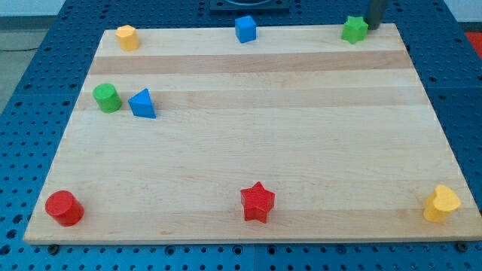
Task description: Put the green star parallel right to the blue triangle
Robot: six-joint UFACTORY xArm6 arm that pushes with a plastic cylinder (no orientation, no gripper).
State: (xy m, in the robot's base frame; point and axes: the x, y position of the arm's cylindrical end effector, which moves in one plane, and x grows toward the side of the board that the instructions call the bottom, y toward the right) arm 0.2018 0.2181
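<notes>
Because my tip point(371, 25) carries no claw and only pushes, it stands touching the green star point(354, 29) from the view's upper right at the board's top edge, seemingly placed to drive it down-left toward the distant blue triangle point(142, 104).

Wooden board point(248, 158) with eight small coloured blocks, mostly along its edges.

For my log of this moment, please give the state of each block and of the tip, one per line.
green star: at the board's top right corner, my tip beside it
my tip: just right of the green star
blue triangle: left side, beside the green cylinder
blue cube: top edge, alone
red star: bottom edge, alone
</notes>
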